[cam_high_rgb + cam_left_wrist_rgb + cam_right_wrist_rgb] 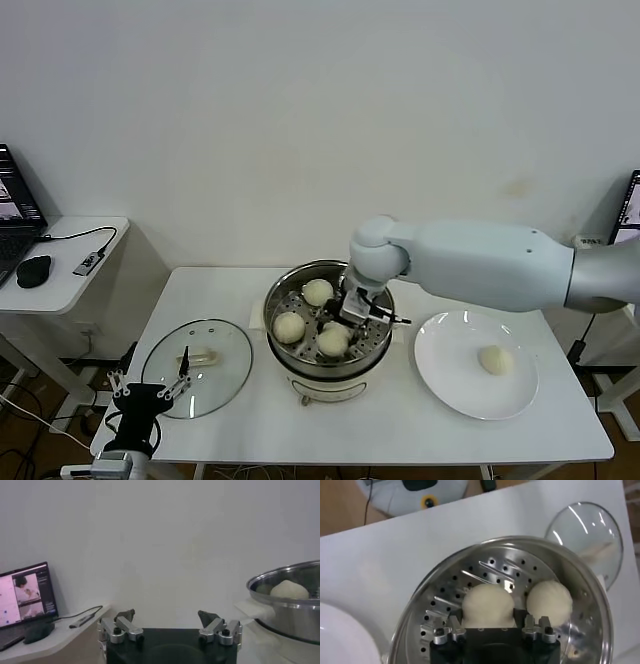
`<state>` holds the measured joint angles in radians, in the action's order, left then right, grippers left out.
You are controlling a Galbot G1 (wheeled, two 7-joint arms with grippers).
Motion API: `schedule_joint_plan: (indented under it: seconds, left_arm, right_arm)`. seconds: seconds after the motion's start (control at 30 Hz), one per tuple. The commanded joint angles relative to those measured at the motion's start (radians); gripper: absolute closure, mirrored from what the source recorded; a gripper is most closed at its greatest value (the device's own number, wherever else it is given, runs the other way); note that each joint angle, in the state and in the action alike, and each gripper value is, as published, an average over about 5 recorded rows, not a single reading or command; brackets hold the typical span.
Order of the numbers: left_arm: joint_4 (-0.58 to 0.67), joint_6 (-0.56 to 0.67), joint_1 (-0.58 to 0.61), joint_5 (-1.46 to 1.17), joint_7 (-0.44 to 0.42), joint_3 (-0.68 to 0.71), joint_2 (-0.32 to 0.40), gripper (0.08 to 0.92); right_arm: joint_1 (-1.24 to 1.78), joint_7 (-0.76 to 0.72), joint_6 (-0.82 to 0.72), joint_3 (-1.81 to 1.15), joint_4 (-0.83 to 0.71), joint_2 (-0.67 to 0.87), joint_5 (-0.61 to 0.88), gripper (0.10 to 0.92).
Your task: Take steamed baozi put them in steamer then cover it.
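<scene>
Head view: the right gripper (345,322) reaches into the steamer (281,295) at the worktop's (400,420) middle, jaws around a bun (488,604) on the tray. One bun (496,359) lies on the plate (445,385). The lid (225,375) lies near the left edge. The left gripper (167,621) hangs released.

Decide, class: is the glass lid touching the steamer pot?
Apart. Head view shows the lid lying flat on the table, bare tabletop visible between it and the steamer.
</scene>
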<state>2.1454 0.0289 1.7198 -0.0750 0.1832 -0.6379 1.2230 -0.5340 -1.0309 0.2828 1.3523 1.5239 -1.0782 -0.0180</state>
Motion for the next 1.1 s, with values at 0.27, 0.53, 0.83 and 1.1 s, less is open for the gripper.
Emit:
schedule_joint_plan:
  seconds: [0.27,0.53,0.83,1.1]
  left_arm:
    - [-0.001,-0.001,-0.005,-0.004,0.0,-0.007,-0.01,0.177]
    - [-0.002,-0.001,-0.02,-0.008,-0.002,-0.004,-0.023,0.177]
    - [-0.003,-0.001,-0.033,-0.008,-0.004,0.011,-0.046,0.177]
    - [-0.002,-0.003,-0.035,-0.003,-0.007,0.024,-0.055,0.177]
  right_arm:
    - [-0.065,-0.03,0.018,-0.013,0.027,0.066,0.048,0.226]
    - [-0.157,-0.122,-0.283,-0.086,0.045,0.265,0.138,0.203]
    - [-0.097,-0.081,-0.635,-0.145,0.137,0.622,0.133,0.203]
    - [0.169,-0.095,-0.577,-0.308,0.133,0.811,-0.021,0.203]
